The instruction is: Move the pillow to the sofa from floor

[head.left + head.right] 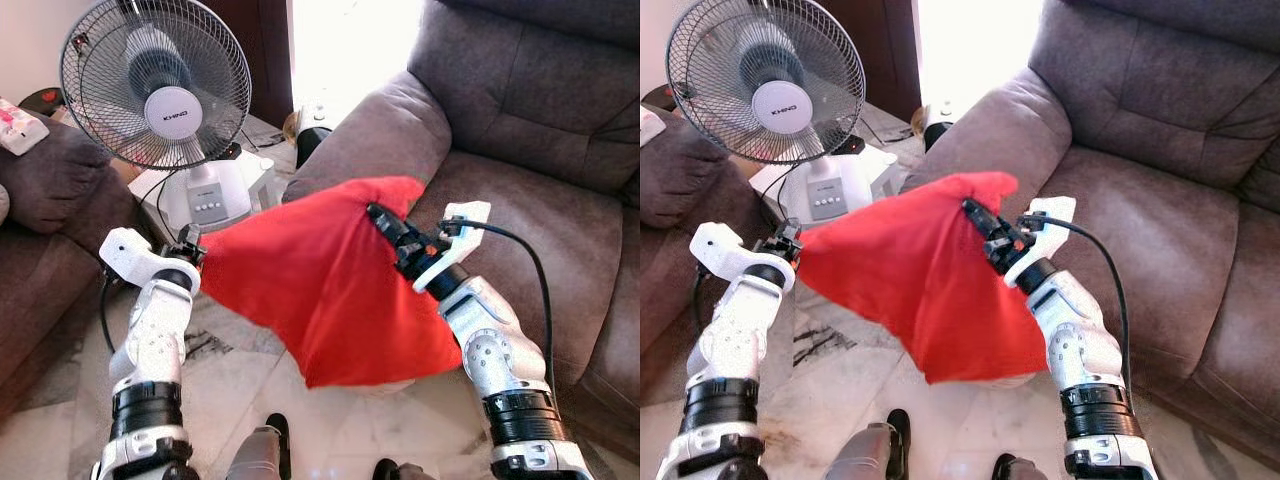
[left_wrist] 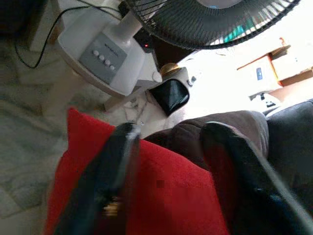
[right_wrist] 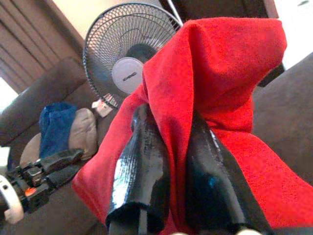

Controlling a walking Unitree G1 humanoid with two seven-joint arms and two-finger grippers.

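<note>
Brown sofa (image 1: 520, 150) behind, right pincer clamping red pillow (image 1: 320, 280), right wrist view reveals blue cloth (image 3: 56, 127).

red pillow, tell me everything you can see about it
The red pillow is a plain bright red fabric cushion, soft and limp, with no visible pattern. It is held off the floor by the right arm, sagging with one corner hanging low above the marble floor. The right hand pinches a bunched fold at its upper edge; the left hand is open at the opposite corner. It hangs in front of the brown sofa, near the armrest, not yet resting on the seat.
</note>
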